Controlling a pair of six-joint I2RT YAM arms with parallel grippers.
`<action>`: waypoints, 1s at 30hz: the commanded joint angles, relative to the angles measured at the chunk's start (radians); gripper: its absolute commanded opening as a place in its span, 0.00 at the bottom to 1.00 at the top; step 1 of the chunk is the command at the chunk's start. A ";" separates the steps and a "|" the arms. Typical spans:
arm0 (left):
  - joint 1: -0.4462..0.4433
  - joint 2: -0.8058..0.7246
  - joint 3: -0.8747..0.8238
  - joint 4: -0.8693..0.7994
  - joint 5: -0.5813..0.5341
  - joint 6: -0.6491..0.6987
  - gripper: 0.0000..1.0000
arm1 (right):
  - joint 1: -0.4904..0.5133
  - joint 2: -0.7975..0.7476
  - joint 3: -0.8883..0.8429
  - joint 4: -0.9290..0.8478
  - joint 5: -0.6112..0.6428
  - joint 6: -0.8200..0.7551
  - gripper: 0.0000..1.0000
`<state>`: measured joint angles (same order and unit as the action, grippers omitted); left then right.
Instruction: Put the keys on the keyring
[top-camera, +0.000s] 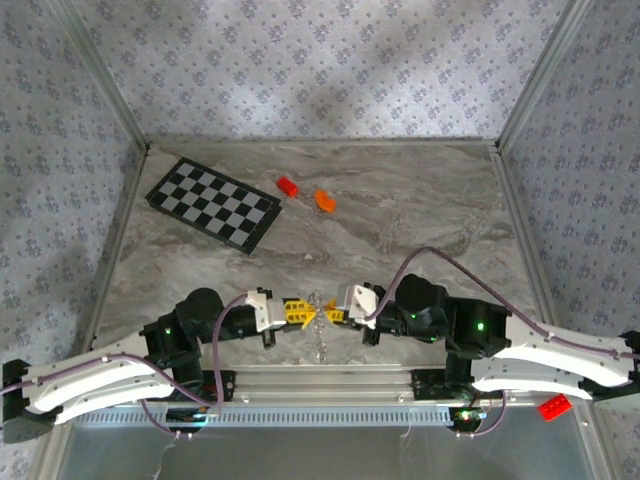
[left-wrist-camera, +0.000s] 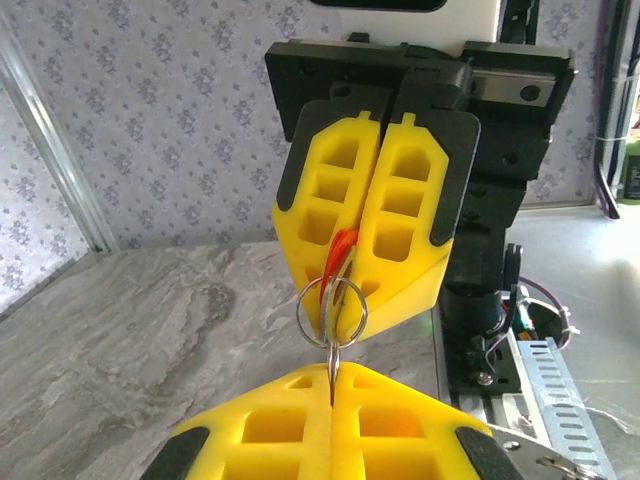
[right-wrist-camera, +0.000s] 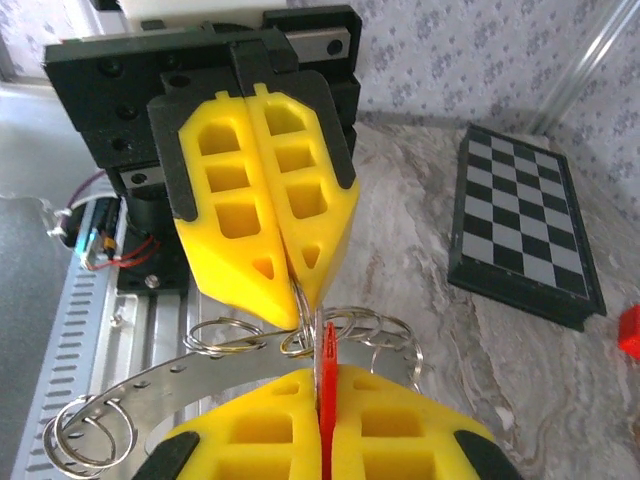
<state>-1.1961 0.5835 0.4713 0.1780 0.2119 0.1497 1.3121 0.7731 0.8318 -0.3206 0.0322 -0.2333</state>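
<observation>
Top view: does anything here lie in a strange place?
Yes. A red brick lies at the near right corner, beside the right arm, seemingly off the marble table. The other red brick and the orange block lie on the table, near the checkered board.

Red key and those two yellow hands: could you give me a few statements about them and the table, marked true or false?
1. The right hand pinches the red key. True.
2. The left hand is open and holds nothing. False: it is shut on the keyring.
3. The two hands sit at opposite edges of the table. False: they meet tip to tip near the front middle.
4. The checkered board lies flat at the far left of the table. True.
5. The orange block rests on the checkered board. False: it lies on the bare table to the right of the board, beside a red brick.
</observation>
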 joint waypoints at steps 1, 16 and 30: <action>-0.001 -0.013 0.004 -0.013 -0.054 0.021 0.00 | 0.009 0.025 0.075 -0.073 0.097 -0.021 0.00; -0.001 -0.013 -0.030 -0.028 -0.132 0.036 0.00 | 0.030 0.129 0.220 -0.269 0.276 -0.085 0.00; -0.001 0.044 -0.052 0.011 -0.203 0.043 0.00 | 0.016 0.246 0.319 -0.401 0.337 -0.115 0.00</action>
<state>-1.1961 0.6212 0.4343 0.1795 0.0383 0.1833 1.3437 1.0290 1.0958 -0.6823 0.3073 -0.3378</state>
